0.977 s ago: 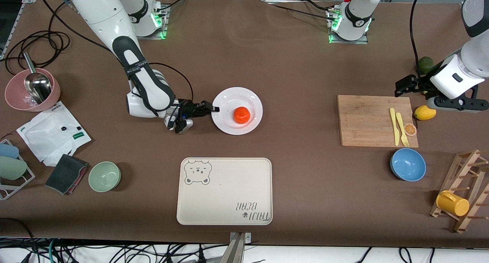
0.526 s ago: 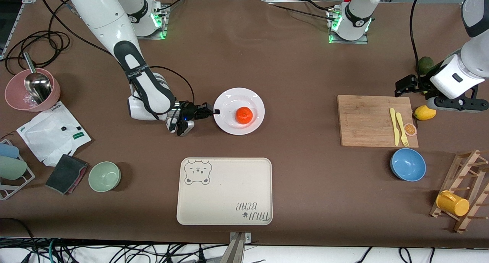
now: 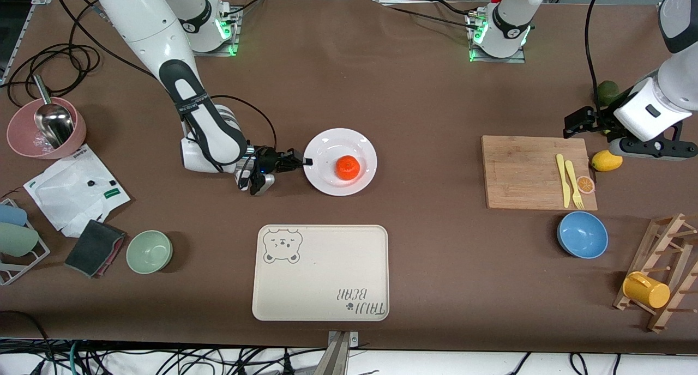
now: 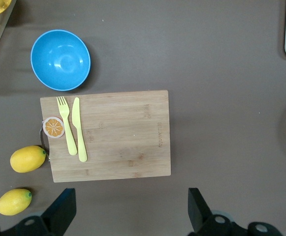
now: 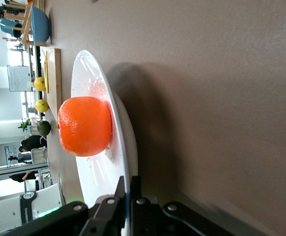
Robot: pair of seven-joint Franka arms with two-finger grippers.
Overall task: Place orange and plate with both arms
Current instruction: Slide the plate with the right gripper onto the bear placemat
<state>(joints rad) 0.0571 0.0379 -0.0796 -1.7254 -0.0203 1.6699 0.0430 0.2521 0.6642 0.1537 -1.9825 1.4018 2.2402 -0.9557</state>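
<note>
The white plate [image 3: 341,135] sits mid-table with the orange [image 3: 347,168] resting in it. My right gripper [image 3: 306,161] reaches in low from the right arm's end and is shut on the plate's rim. In the right wrist view the fingers [image 5: 128,189] pinch the rim [image 5: 126,147], with the orange [image 5: 83,125] just past them and a shadow under the plate. My left gripper [image 3: 571,126] hangs open and empty over the table beside the wooden board; its wrist view shows the board with the knife and fork on it.
A beige bear tray [image 3: 320,272] lies nearer the front camera than the plate. The cutting board [image 3: 537,171] carries a yellow knife, fork and orange slice. A blue bowl [image 3: 582,234], a green bowl [image 3: 149,251], lemons [image 4: 28,158] and a mug rack [image 3: 662,271] stand around.
The right gripper has closed fully on the plate's rim. Plate and orange have shifted slightly toward the front camera with it. The left arm has not moved.
</note>
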